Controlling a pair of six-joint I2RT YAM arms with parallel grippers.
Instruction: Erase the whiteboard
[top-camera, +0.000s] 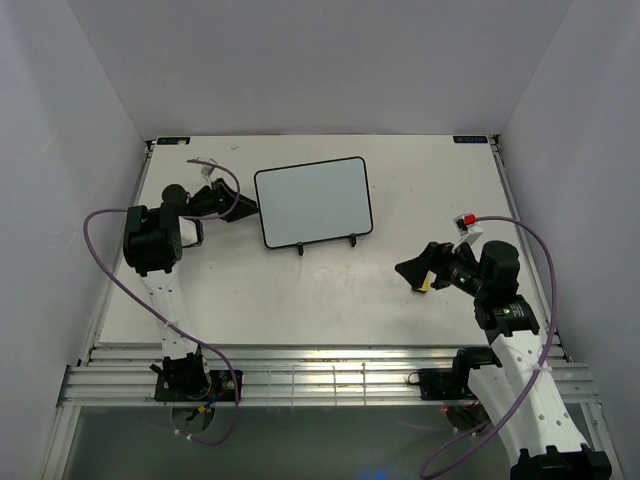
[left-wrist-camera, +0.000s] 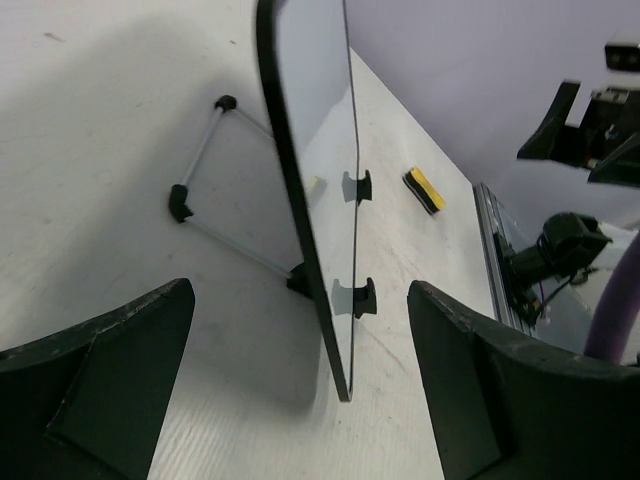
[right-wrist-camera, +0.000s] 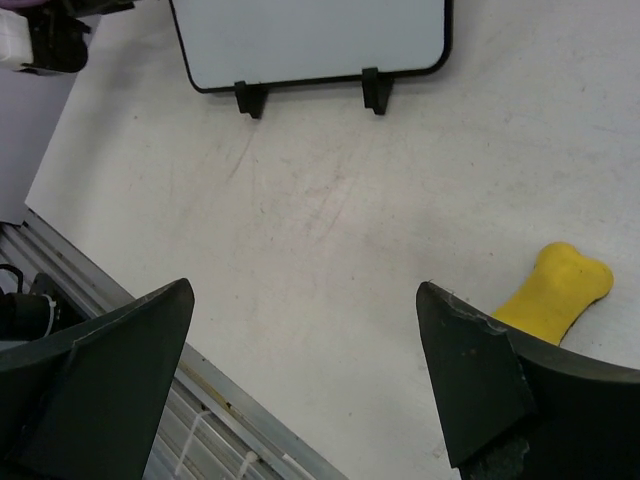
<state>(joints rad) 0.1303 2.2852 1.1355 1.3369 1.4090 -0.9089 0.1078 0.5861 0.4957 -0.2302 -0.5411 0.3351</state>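
Note:
The whiteboard (top-camera: 313, 200) stands tilted on a thin wire stand in the middle of the table, and its face looks blank. My left gripper (top-camera: 243, 207) is open at the board's left edge. In the left wrist view the board (left-wrist-camera: 318, 190) shows edge-on, ahead of the open gripper (left-wrist-camera: 300, 385) and in line with the gap, untouched. My right gripper (top-camera: 412, 274) is open and empty, well above the table right of the board. The yellow sponge (right-wrist-camera: 556, 290) lies just beside its right finger (right-wrist-camera: 470, 380). The board (right-wrist-camera: 310, 40) is ahead at the top of that view.
The wire stand (left-wrist-camera: 205, 185) props the board from behind, with two black feet (right-wrist-camera: 250, 98) in front. The sponge also shows past the board in the left wrist view (left-wrist-camera: 424, 190). The metal rail (top-camera: 320, 380) runs along the table's near edge.

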